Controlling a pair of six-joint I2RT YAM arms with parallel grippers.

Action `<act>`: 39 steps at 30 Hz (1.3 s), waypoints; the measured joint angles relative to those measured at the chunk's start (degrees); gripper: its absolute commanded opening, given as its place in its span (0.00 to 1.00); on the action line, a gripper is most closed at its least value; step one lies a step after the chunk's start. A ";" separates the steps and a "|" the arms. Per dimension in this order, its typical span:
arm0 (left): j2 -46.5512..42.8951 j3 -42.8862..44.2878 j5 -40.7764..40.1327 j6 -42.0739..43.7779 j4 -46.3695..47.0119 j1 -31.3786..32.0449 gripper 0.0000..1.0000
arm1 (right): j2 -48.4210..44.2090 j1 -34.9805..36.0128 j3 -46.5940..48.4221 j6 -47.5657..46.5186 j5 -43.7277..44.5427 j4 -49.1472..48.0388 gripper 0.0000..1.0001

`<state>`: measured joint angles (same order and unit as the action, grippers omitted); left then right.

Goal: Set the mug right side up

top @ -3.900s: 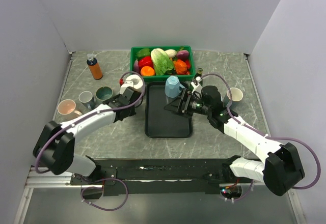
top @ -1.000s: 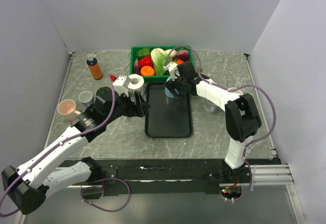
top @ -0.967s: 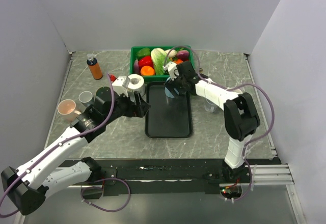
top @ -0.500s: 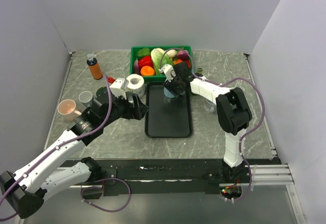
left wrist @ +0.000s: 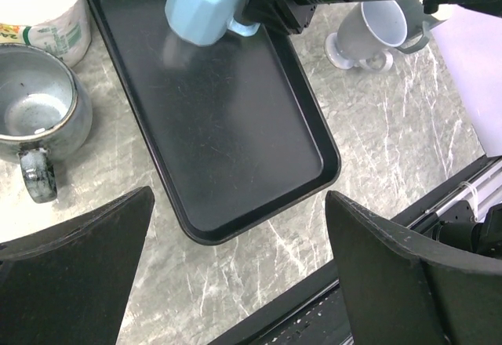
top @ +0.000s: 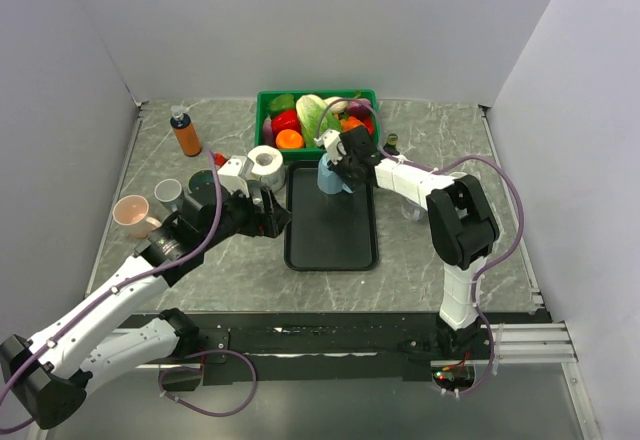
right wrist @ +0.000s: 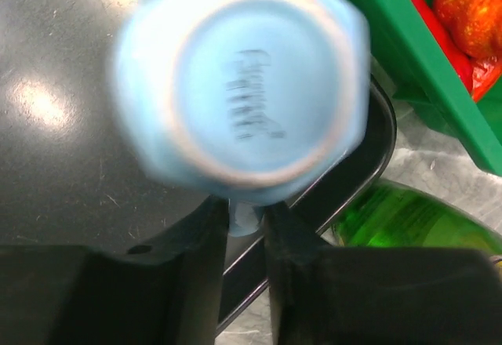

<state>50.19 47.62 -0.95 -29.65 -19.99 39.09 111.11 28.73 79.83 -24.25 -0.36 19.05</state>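
The light blue mug stands bottom up at the far end of the black tray. Its base faces the right wrist camera and looks blurred. My right gripper is shut on the mug's handle, reaching in from the right. The left wrist view also shows the mug at the tray's far end, with the right gripper's dark fingers against it. My left gripper hangs open and empty by the middle of the tray's left edge.
A green crate of vegetables sits just behind the tray. A white roll and a grey-green mug stand left of it, a grey footed cup to the right. A green bottle, pink mug and orange bottle also stand around.
My right gripper moved down and back to the mug and shut its jaws on the handle. The mug has shifted slightly. The left arm edged toward the tray, now open.
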 measured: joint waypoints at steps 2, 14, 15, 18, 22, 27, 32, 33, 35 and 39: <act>-0.13 -0.31 -0.04 0.00 0.00 0.00 0.96 | 0.00 0.00 -0.04 0.61 0.13 -0.33 0.04; -1.14 -1.25 -0.39 -0.22 0.02 0.00 0.96 | -0.37 -0.22 -0.07 6.32 -0.59 0.31 0.00; -1.14 -1.44 -0.39 -0.24 0.04 0.00 0.96 | -0.66 -0.42 -0.07 7.78 -1.29 0.81 0.00; -1.14 -2.36 -0.37 -0.81 0.85 0.00 0.96 | -2.51 -0.83 -1.40 13.51 -3.63 1.79 0.00; -0.74 -4.61 -0.42 -1.75 2.73 0.00 0.96 | -6.71 -0.92 -5.70 23.32 -5.79 2.54 0.00; -0.11 -8.00 0.13 -4.11 6.49 0.00 0.96 | -13.46 -0.98 -12.26 35.76 -11.23 0.59 0.00; 0.20 -12.50 5.14 -5.42 14.29 0.17 0.96 | -22.10 -0.96 -18.73 46.69 -17.81 -6.01 0.00; 0.42 -13.16 5.99 -5.68 15.72 0.24 0.96 | -23.67 -0.94 -19.69 48.76 -18.88 -7.58 0.00; 0.92 -14.16 7.39 -6.29 18.60 0.33 0.96 | -26.77 -0.85 -21.90 52.85 -21.05 -11.78 0.00; 1.05 -16.48 9.86 -8.74 26.73 0.59 0.96 | -31.74 -0.57 -25.73 60.92 -24.92 -19.30 0.00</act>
<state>51.24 31.14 8.91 -38.39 6.74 39.68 79.37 28.16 54.11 36.67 -25.28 -0.25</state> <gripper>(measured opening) 0.963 0.251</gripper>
